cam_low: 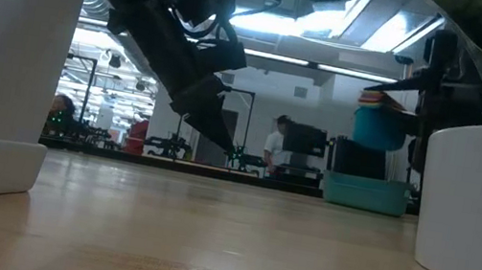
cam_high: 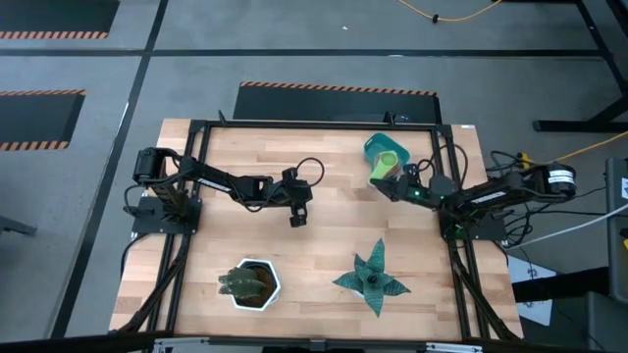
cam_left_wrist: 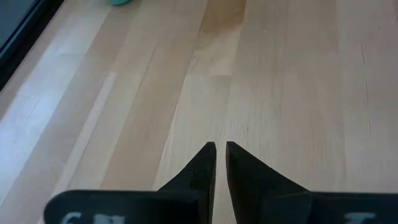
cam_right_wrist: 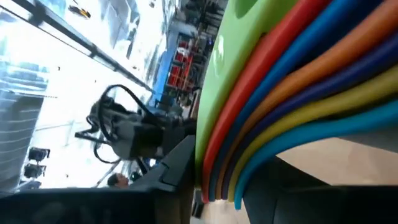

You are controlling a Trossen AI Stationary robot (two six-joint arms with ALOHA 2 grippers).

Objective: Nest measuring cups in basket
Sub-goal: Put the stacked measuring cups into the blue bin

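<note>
While right fingers point(cam_high: 394, 184) grip nested cups point(cam_high: 385, 165), basket point(cam_high: 380, 147) below

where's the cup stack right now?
High view: the nested measuring cups sit in the right gripper, tilted just beside the teal basket at the table's far right; the low view shows them lifted above it.

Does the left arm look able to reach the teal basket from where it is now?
Probably yes. The left gripper hangs shut over bare wood mid-table, with nothing standing between it and the basket. But the right gripper holds the stacked measuring cups at the basket, crowding that spot.
</note>
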